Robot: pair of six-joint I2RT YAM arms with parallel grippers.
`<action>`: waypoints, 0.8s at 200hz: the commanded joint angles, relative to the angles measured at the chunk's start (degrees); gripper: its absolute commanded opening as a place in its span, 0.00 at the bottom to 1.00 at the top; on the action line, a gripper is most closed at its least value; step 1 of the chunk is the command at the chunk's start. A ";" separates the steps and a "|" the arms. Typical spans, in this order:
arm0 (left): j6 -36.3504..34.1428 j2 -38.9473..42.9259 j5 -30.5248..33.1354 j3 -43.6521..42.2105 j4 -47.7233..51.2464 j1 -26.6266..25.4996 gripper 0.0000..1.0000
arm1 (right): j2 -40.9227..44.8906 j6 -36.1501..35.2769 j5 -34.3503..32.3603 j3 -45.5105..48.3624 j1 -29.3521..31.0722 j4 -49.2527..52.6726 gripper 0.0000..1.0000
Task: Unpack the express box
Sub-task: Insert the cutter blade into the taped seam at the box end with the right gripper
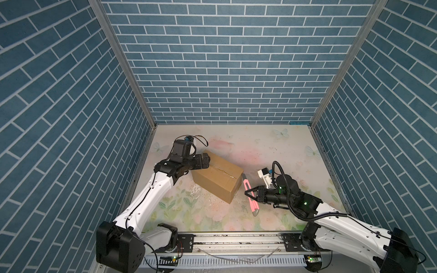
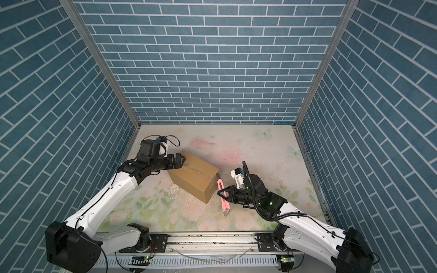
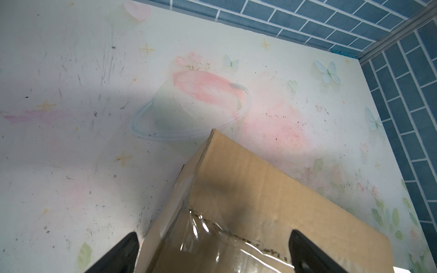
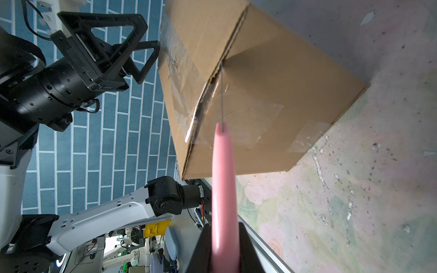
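The express box (image 1: 216, 180) (image 2: 192, 180), a brown carton with clear tape along its top seam, lies slantwise on the table. My left gripper (image 1: 207, 162) (image 2: 181, 161) is open at the box's far left end. In the left wrist view the left gripper (image 3: 212, 236) straddles the taped corner of the box (image 3: 260, 189). My right gripper (image 1: 248, 192) (image 2: 221, 192) (image 4: 223, 227) is shut on a pink knife (image 1: 251, 198) (image 2: 224, 199) (image 4: 223, 177). Its thin blade (image 4: 221, 99) reaches up the near end of the box (image 4: 272, 82) to the seam's edge.
The floral table mat (image 1: 272, 151) is closed in by blue brick walls at the back and on both sides. A metal rail (image 1: 236, 238) runs along the front edge between the two arm bases. Loose, wrinkled tape (image 3: 205, 227) lifts off the seam.
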State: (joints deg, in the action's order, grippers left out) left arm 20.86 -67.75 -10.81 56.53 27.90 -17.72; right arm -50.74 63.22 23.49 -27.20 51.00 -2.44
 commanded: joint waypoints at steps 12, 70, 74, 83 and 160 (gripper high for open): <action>0.32 1.01 -0.68 -0.96 -1.00 -0.13 1.00 | -0.49 1.63 -0.63 0.83 0.67 -3.04 0.00; 0.90 1.05 -0.79 -1.51 -1.88 -0.56 1.00 | -0.76 1.97 0.23 1.22 1.20 -6.06 0.00; 0.98 0.96 -0.79 -1.59 -1.88 -0.52 1.00 | -0.76 1.96 0.39 1.32 1.15 -6.48 0.00; 1.10 0.95 -0.84 -1.69 -2.06 -0.61 1.00 | -0.85 2.30 0.74 1.60 1.15 -7.44 0.00; 2.15 0.22 -0.88 -2.13 -3.79 -1.44 1.00 | -3.98 4.39 3.18 3.32 1.20 -15.18 0.00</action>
State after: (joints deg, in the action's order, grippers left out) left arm 22.39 -67.70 -11.60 55.29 25.36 -18.52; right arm -53.82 65.78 24.91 -25.26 51.75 -11.66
